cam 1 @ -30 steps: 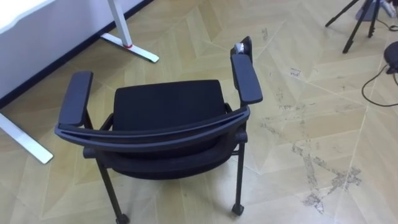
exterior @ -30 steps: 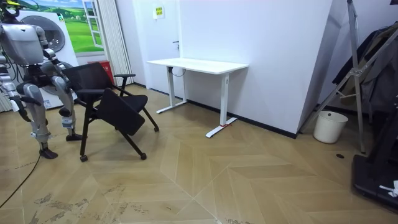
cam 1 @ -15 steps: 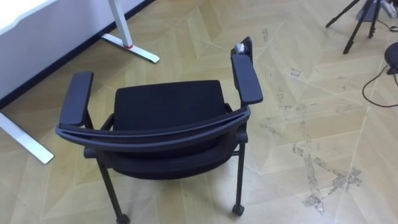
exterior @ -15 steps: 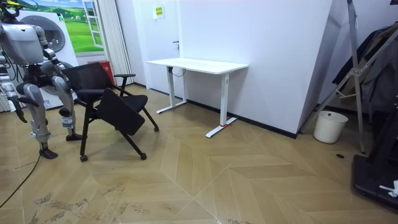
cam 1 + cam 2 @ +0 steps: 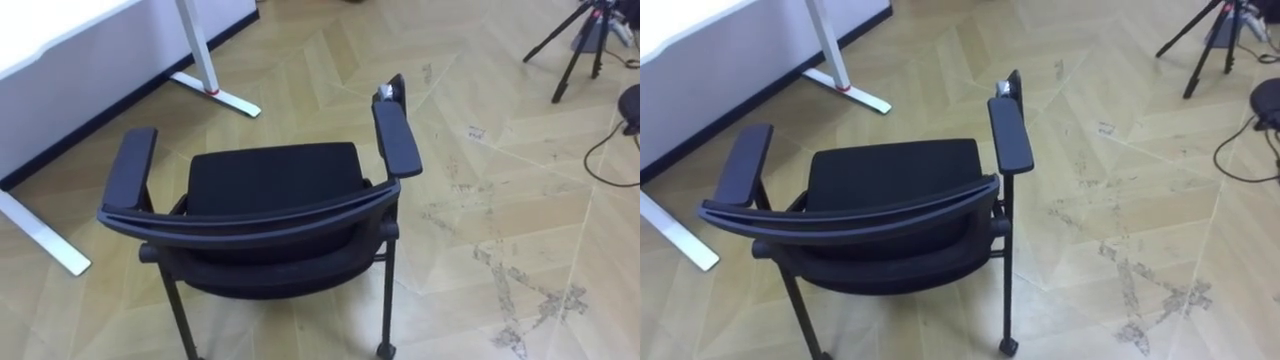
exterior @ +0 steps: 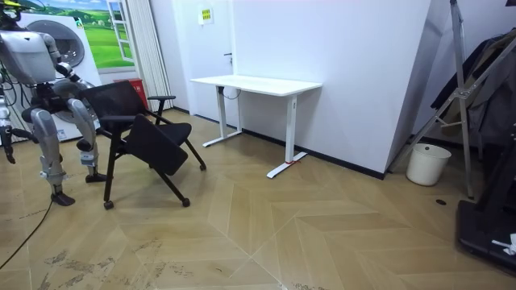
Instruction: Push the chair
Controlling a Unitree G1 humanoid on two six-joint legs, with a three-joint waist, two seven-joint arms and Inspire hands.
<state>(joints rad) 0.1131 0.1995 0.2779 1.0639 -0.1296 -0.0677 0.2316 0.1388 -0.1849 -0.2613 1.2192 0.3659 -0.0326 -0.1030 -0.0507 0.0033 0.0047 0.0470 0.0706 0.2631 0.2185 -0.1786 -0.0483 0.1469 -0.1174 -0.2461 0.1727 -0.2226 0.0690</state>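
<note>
A black armchair [image 5: 270,180] on castors stands on the wooden floor [image 5: 480,150], its seat turned toward a white table [image 6: 256,83] near the wall, the two well apart. The humanoid robot stands directly behind the backrest at the room view's left. One hand [image 6: 8,150] hangs low beside its body, apart from the chair; it is open. A white bin [image 6: 427,163] sits by the far wall.
</note>
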